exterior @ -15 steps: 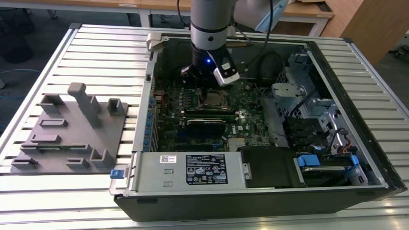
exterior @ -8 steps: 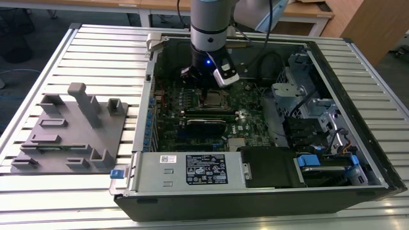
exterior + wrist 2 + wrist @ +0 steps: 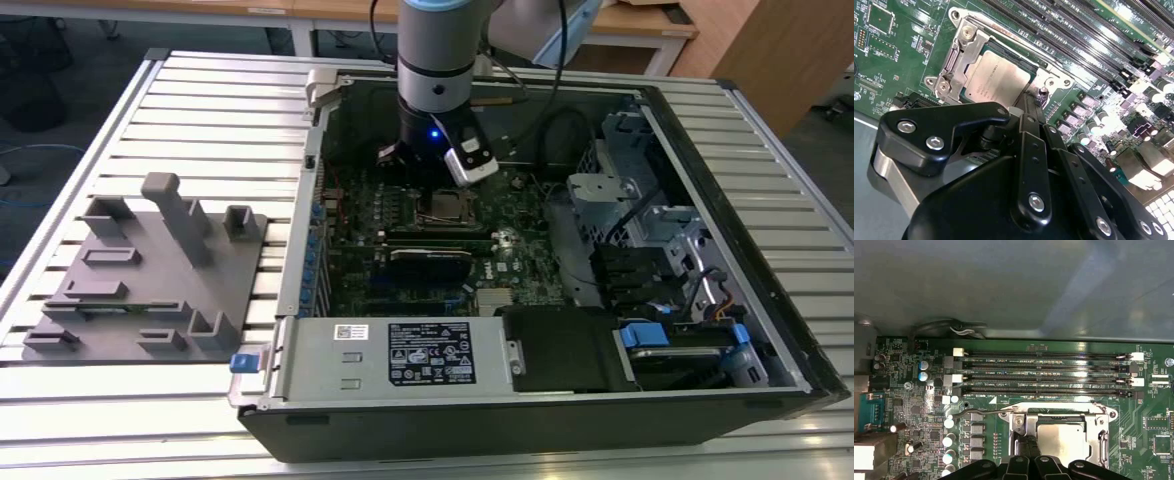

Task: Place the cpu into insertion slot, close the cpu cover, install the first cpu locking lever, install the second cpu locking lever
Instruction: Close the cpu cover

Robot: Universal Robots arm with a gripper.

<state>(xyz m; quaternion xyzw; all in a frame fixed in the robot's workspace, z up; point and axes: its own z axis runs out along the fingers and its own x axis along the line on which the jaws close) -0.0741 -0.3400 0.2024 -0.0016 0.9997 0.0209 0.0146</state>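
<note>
we count one cpu (image 3: 997, 75) in one insertion slot (image 3: 447, 208) under one cpu cover (image 3: 956, 57); one gripper (image 3: 430, 160), jaws together, at the slot's twelve o'clock in the exterior view.

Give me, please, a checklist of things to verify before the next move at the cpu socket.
1. cpu lying flat in the insertion slot: ok.
2. cpu cover down around the cpu: ok.
3. Locking lever latched: cannot tell.
4. Tool close to the cover's edge: ok.
5. Tool apart from the memory slots: ok.
</note>
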